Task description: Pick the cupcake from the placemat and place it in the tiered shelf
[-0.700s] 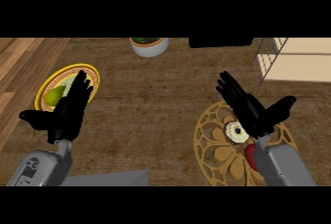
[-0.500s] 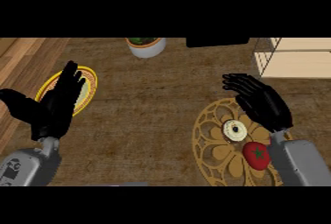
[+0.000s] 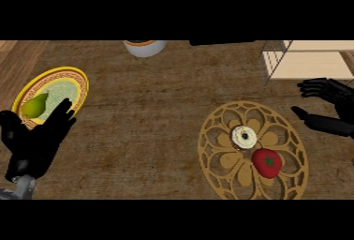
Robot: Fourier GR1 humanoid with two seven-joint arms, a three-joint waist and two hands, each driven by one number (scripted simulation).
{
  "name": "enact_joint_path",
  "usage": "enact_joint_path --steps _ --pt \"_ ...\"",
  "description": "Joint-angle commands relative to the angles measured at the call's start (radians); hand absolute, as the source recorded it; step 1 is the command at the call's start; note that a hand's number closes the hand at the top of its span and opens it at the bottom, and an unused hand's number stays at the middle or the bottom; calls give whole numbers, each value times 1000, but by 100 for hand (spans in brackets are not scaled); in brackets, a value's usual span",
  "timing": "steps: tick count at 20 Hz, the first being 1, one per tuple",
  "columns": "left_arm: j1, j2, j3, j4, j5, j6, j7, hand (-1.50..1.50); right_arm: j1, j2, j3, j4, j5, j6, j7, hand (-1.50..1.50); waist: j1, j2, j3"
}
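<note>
**Cupcake on placemat, both hands holding nothing**

The cupcake (image 3: 243, 136) sits upright near the centre of the round gold placemat (image 3: 228, 161), on the right half of the brown table (image 3: 145, 117). A red tomato (image 3: 267, 161) lies just beside it, on the same mat, toward the lower right.

The right hand (image 3: 337, 96) hangs at the right edge, between the mat and the pale shelf (image 3: 311, 61). Its fingers are spread wide from the thumb and grasp nothing; it is apart from the cupcake.

The left hand (image 3: 34, 143) is at the lower left, fingers straight. Their tips overlap the lower rim of a yellow-rimmed plate (image 3: 66, 89) that carries a green fruit (image 3: 34, 105).

A white pot (image 3: 143, 47) stands at the top edge.
</note>
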Motion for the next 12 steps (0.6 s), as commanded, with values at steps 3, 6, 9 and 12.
enact_joint_path --steps 3,6,9,12 --pt "47 -99 -17 136 14 -19 -74 0 49 -156 -59 42 -62 237 -135 -150 1 25 -71" --pt "12 -145 -9 263 10 -83 -155 0 104 -214 -43 -14 -76 351 -130 -150 -8 22 -72" --pt "-24 -174 20 375 4 -127 -203 0 118 -236 -42 -77 -79 396 -93 -150 2 21 -72" --pt "20 -148 24 310 -4 -138 -185 0 162 -248 -22 -280 -117 389 91 -150 5 15 -72"
